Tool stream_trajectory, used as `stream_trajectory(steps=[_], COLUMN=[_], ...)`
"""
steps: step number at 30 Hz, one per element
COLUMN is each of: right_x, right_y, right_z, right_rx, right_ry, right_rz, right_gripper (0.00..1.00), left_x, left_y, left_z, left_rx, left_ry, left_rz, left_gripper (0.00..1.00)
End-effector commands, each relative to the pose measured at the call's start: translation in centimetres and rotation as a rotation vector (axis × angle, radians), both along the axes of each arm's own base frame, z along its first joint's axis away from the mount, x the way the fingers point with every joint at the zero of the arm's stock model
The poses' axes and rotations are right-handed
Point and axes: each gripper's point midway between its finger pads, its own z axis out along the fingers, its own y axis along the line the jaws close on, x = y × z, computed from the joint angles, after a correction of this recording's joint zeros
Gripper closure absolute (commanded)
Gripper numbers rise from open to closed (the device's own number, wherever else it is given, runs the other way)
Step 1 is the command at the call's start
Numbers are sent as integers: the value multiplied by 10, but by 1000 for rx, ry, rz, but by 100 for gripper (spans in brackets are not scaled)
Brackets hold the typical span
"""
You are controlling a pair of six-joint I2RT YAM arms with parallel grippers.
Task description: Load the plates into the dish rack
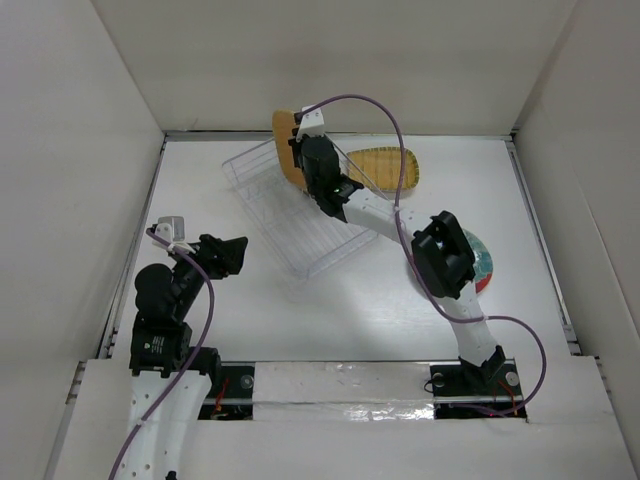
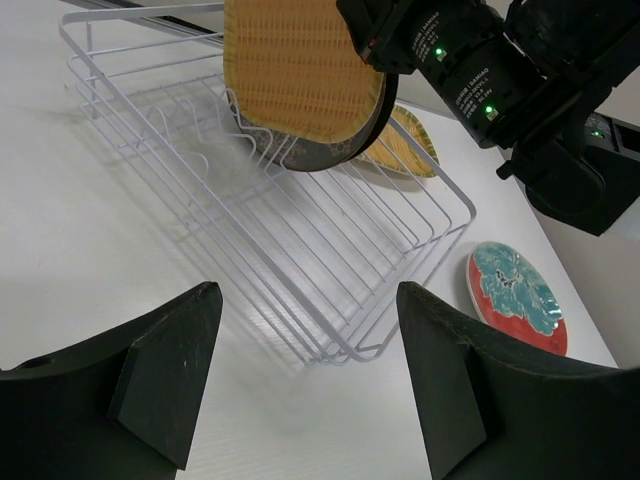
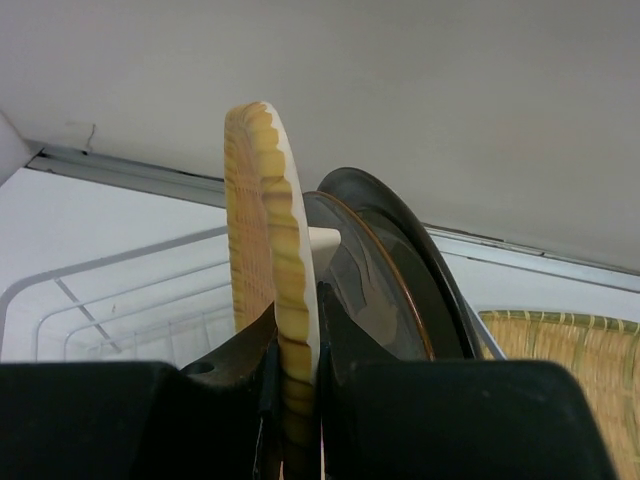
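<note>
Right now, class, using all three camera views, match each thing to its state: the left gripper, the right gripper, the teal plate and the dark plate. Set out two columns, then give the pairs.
Column 1
1. left gripper
2. right gripper
3. teal plate
4. dark plate

Column 2
A. standing on edge in the dish rack
B. open, holding nothing
C. lying flat on the table
D. shut on the ribbed yellow plate

Pairs: 1-B, 2-D, 3-C, 4-A

Bright, diffuse light, soft pale shadows under the dish rack (image 1: 295,220), right wrist foreground dark and blurred.
</note>
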Motion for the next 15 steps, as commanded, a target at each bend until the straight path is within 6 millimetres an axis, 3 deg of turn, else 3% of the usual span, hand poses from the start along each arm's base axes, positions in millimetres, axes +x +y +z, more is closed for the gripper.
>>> stream_trajectory(steps=[1,7,14,15], right_x=[5,6,-5,-4], right_y=[-16,-10,-16,-16], right_z=[87,79,135,136], right_rx=[150,202,218,214], right_ry=[-190,-194,-307,-312], right_rz=[-55,-34,-39,-41], right_gripper=[100,100,100,100], left_x=[1,2,3,3], left_y=[-3,-5,-4,-4], left_z=[13,10,9,8], left_rx=[15,12,11,10], left_ry=[-67,-53,-50,-46], left_rz=[-21,-29,-27,-27], left_gripper=[33,33,34,34])
